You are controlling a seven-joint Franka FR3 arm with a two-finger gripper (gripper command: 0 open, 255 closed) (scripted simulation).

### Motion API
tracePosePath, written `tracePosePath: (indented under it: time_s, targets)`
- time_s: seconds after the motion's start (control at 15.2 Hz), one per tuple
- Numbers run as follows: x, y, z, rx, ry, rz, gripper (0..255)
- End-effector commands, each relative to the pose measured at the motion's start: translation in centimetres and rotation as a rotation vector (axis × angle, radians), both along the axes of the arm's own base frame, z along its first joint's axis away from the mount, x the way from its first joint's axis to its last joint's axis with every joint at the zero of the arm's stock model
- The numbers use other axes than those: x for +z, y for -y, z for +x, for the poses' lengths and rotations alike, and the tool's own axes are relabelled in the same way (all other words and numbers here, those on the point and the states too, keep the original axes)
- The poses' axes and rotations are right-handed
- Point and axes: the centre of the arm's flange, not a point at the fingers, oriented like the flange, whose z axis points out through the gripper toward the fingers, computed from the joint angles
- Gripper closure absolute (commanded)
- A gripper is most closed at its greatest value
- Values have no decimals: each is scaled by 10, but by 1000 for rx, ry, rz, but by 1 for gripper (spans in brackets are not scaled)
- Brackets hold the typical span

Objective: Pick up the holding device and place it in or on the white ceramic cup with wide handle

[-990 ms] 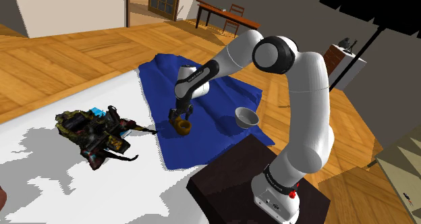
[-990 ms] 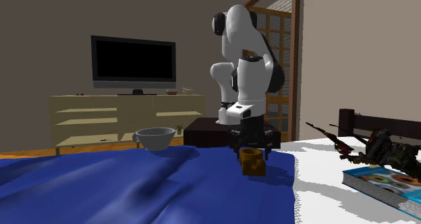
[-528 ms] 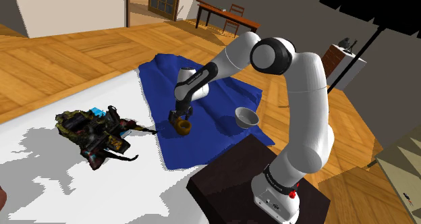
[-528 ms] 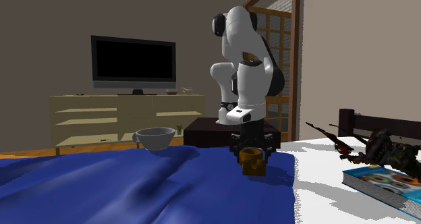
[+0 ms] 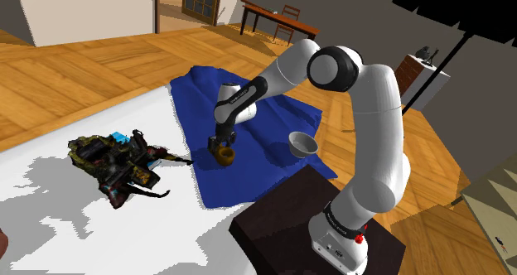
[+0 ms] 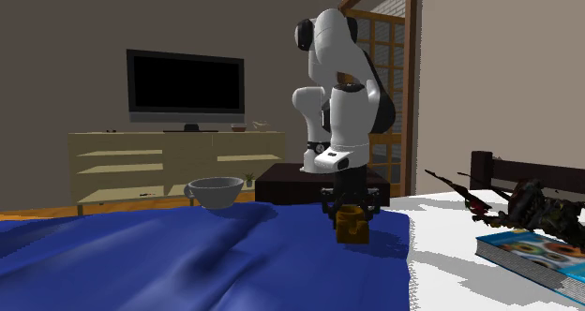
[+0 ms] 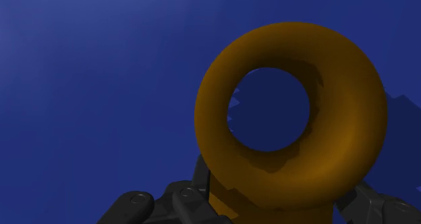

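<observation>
The holding device [image 5: 224, 155] is a small brown holder with a round ring on top, standing on a blue cloth [image 5: 265, 116]. My gripper [image 5: 221, 147] comes down on it from above and is shut on its upper part. In the second exterior view the black fingers clasp the top of the holder [image 6: 352, 223] under the gripper [image 6: 351, 206]. In the wrist view the brown ring [image 7: 290, 115] sits between my gripper's [image 7: 280, 202] fingers. The white cup [image 5: 303, 142] stands apart on the same cloth, toward the shoulder view's right; it is wide and bowl-like [image 6: 216, 192].
A dark, tangled heap of objects [image 5: 112, 161] lies on the white surface at the shoulder view's left, with a book [image 6: 530, 253] beside it. My dark stand [image 5: 282, 224] borders the cloth. A sideboard [image 6: 169, 164] with a TV [image 6: 186, 86] is far behind.
The hand sank a little onto the brown holder and the fingers, open before, have closed on it. The holder shifted slightly; the cup has not moved.
</observation>
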Motion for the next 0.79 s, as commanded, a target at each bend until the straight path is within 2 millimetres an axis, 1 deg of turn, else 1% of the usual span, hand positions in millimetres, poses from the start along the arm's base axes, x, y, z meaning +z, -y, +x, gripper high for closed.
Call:
tracePosePath:
  time_s: [0.0, 0.2, 0.73]
  targets:
    - [0, 0, 0, 0, 0, 0, 255]
    - [0, 0, 0, 0, 0, 0, 255]
    - [42, 0, 0, 0, 0, 0, 255]
